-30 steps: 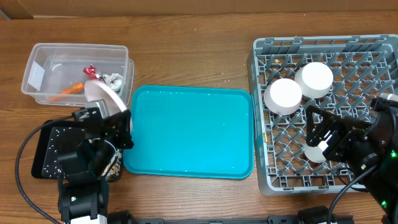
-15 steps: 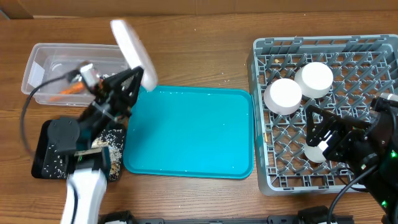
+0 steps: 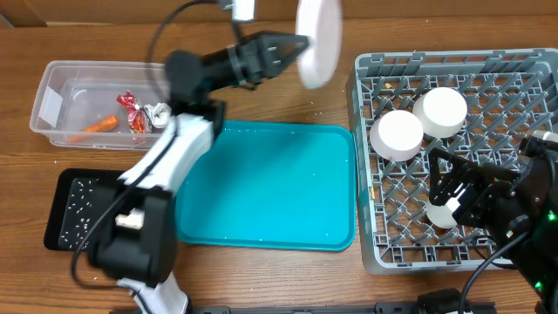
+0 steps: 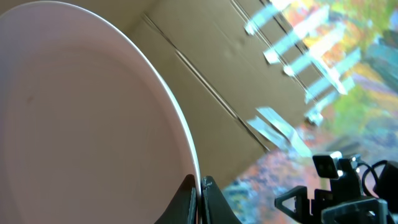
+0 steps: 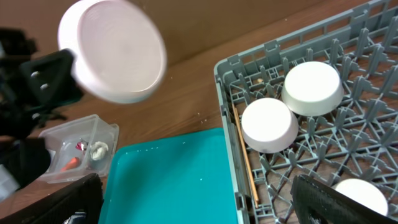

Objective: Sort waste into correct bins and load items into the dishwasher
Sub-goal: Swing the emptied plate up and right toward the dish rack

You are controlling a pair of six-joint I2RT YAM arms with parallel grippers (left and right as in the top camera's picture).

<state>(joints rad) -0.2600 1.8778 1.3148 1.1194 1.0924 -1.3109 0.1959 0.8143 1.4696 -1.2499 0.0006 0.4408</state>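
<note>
My left gripper is shut on the rim of the white plate and holds it high, on edge, just left of the grey dish rack. In the left wrist view the jaws pinch the plate's rim. Two white bowls sit upside down in the rack. The chopsticks lie along its left wall. My right gripper is open and empty over the rack. The clear tub holds the carrot piece, red wrapper and tissue. The black tray holds crumbs.
A large teal tray lies between the bins and the rack. Another small white round object sits in the rack below my right gripper. The left arm stretches over the tub's right end.
My left arm has swung the plate up from over the black tray and far to the right, close to the rack. The right arm has not moved.
</note>
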